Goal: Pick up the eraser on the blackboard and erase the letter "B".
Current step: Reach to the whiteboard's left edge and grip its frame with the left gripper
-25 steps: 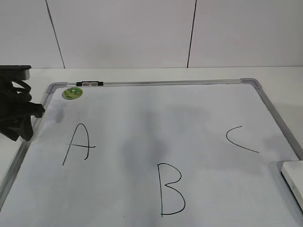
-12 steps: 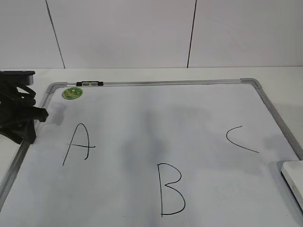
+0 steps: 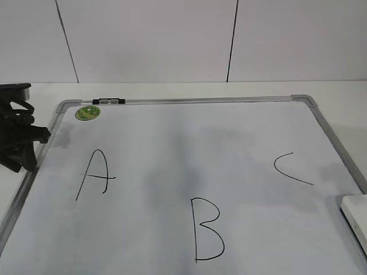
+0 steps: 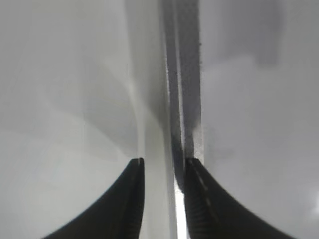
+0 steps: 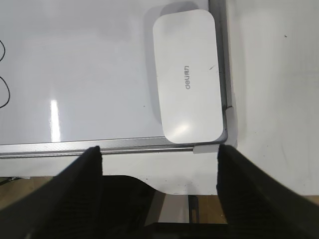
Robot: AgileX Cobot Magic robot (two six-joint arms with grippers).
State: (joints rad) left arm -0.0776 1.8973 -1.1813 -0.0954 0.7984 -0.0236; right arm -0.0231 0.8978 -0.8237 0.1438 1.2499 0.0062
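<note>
The blackboard [image 3: 189,101] lies flat on the table with black letters drawn on it. The letter "B" [image 3: 202,227] is at its near middle. The white eraser [image 3: 356,220] lies at the board's near right corner, cut off by the picture edge. The right wrist view shows the whole eraser [image 5: 187,74] with a small grey marking. My right gripper [image 5: 159,149] is wide open and empty, short of the eraser and over the board's frame [image 5: 99,147]. My left gripper [image 3: 20,143] hovers at the board's left edge. Its jaws [image 4: 162,162] are narrowly open and empty beside the frame [image 4: 185,74].
A round green magnet [image 3: 87,113] sits at the board's far left corner. The letter "A" [image 3: 94,175] is on the left and the letter "C" [image 3: 289,169] on the right. The table's near edge and the floor show under the right gripper [image 5: 219,199].
My left gripper shifted slightly right, then back to the left at the board's left edge. The eraser and board have not moved.
</note>
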